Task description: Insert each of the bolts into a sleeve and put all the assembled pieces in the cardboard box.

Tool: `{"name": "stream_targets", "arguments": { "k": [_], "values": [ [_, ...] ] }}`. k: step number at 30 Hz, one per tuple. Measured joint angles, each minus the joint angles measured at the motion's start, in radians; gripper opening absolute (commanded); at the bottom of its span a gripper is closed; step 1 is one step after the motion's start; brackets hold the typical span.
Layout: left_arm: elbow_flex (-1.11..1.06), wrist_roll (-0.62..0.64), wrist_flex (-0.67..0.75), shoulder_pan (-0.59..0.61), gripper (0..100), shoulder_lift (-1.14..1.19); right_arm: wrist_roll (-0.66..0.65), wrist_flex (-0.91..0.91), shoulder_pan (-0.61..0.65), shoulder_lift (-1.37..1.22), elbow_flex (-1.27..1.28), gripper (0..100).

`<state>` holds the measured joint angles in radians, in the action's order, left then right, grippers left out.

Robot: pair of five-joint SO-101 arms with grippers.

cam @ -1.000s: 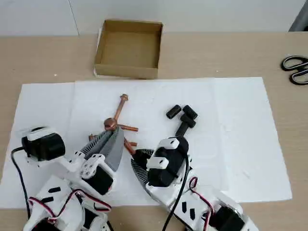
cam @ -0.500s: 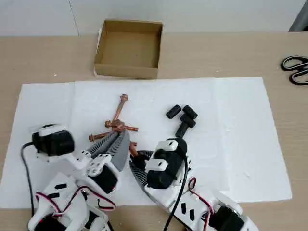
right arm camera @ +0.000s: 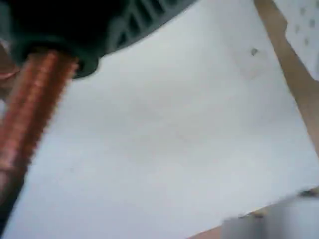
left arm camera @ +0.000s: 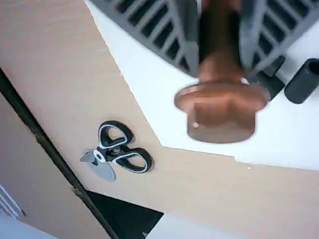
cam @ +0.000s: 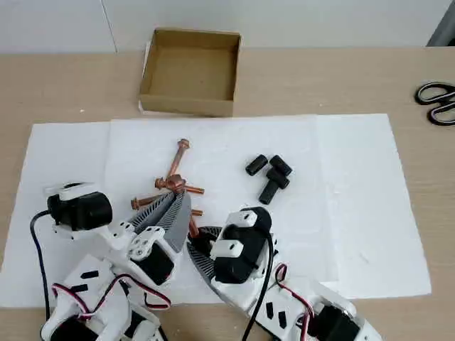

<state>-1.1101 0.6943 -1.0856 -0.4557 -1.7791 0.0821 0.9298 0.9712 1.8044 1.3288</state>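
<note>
Left gripper (cam: pixel 175 197) is sitting low over the left half of the white paper (cam: pixel 355 213), grey fingers (left arm camera: pixel 149 20) squeezing in on a copper bolt (left arm camera: pixel 219 112). The shaft is pinched between them and the hex head is sticking out past the tips. That claw is nearly closed, gapped only by the shaft.

Loose bolts (cam: pixel 178 160) are crowding right at those tips. One long one is pointing off toward the box, and shorter ones are lying crossed beside the fingers on both sides, some touching each other. They are cluttering the spot around the held bolt.

Cardboard box (cam: pixel 190 105) is standing open-topped at the far edge of the paper, beyond the bolt pile, with its front wall meeting the paper edge.

Right gripper (cam: pixel 199 245) is lying just beside the left one, near the front of the paper, with a short bolt end (cam: pixel 192 227) showing between the two. In the right wrist view a threaded copper shaft (right arm camera: pixel 30 109) is running out from under the dark jaw. Cannot tell how far this claw is open or whether it is gripping that shaft.

Black sleeves (cam: pixel 270 177) are lying in a small cluster past the right arm, touching one another, apart from both grippers and from the bolts.

Scissors (cam: pixel 425 99) are lying on the bare table (cam: pixel 71 85) at the far right, well off the paper.
</note>
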Motion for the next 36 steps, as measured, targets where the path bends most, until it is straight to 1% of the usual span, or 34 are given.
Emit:
{"name": "stream_targets", "arguments": {
  "k": [3, 8, 16, 22, 25, 30, 36],
  "values": [
    [0.009, -0.002, -0.032, -0.012, 0, -0.008, 0.000, -0.023, -0.006, -0.002, 0.002, 0.2],
    [0.043, -0.031, -0.101, -0.066, 0, -0.008, 0.000, -0.038, -0.011, -0.002, 0.002, 0.2],
    [0.043, -0.068, -0.169, -0.091, 0, -0.008, 0.000, -0.038, -0.011, -0.002, 0.003, 0.2],
    [0.049, -0.109, -0.244, -0.170, 0, -0.008, 0.000, -0.038, -0.009, -0.002, 0.002, 0.2],
    [0.051, -0.117, -0.255, -0.186, 0, -0.009, -0.021, -0.038, -0.008, -0.002, 0.002, 0.2],
    [0.058, -0.173, -0.262, -0.186, 0, -0.009, -0.043, -0.069, -0.025, -0.002, 0.003, 0.2],
    [0.049, -0.181, -0.262, -0.186, 0, -0.011, -0.046, -0.069, -0.031, -0.002, 0.005, 0.2]
  ]
}}
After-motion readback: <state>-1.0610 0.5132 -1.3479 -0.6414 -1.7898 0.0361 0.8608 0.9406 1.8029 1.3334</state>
